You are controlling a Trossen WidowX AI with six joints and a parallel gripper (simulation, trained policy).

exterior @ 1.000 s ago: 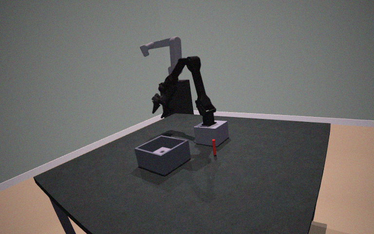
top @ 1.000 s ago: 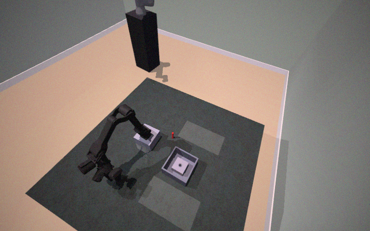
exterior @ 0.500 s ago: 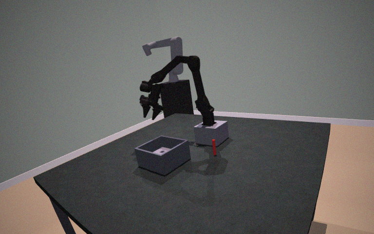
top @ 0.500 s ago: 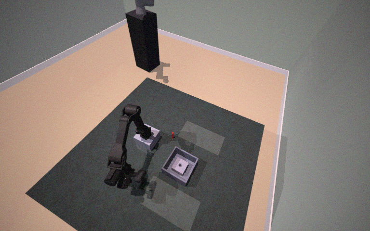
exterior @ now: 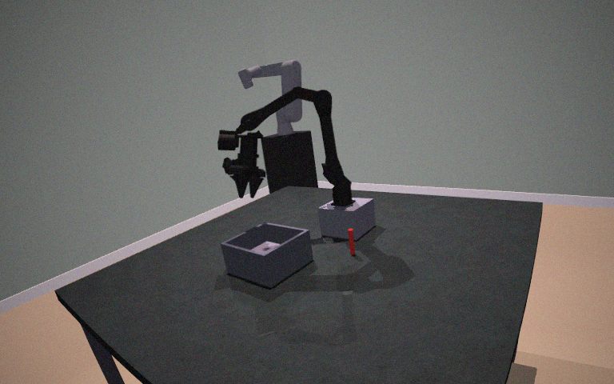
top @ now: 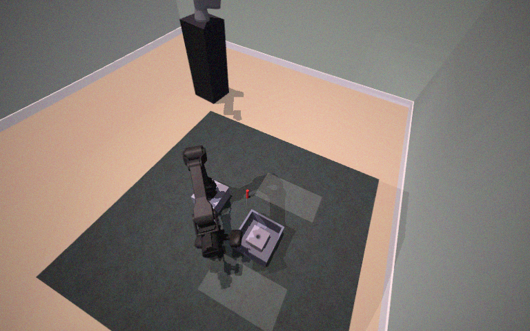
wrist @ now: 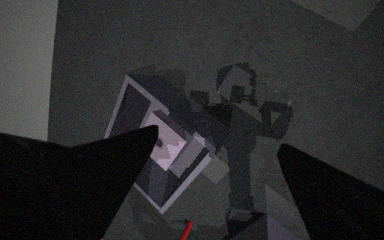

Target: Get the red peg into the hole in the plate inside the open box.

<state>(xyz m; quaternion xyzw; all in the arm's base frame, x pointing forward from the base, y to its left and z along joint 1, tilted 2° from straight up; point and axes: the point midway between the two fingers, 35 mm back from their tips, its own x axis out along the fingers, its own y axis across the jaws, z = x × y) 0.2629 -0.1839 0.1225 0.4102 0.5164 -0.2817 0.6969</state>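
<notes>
1. Far left from the side, high over the counter [top: 332, 234] [exterior: 407, 317] [wrist: 320, 100]: jaws, spread wide, pointing down, with nothing in between.
2. Next, lower down: open box [top: 273, 249] [exterior: 292, 258] [wrist: 187, 186], sitting flat.
3. Inside the box, on the bottom: pale plate [top: 263, 241] [exterior: 273, 246] [wrist: 170, 152] with a small hole, no peg in it.
4. Behind, on a tall black stand [top: 207, 58] [exterior: 289, 158]: gray arm [top: 201, 14] [exterior: 290, 99].
5. Farther right: pale block [top: 223, 201] [exterior: 336, 222] [wrist: 280, 225], with the black arm [top: 199, 187] [exterior: 330, 135] on top.
6. Near the block, outside the box: red peg [top: 247, 194] [exterior: 352, 242] [wrist: 187, 231], standing up on the counter, well apart from the jaws.
</notes>
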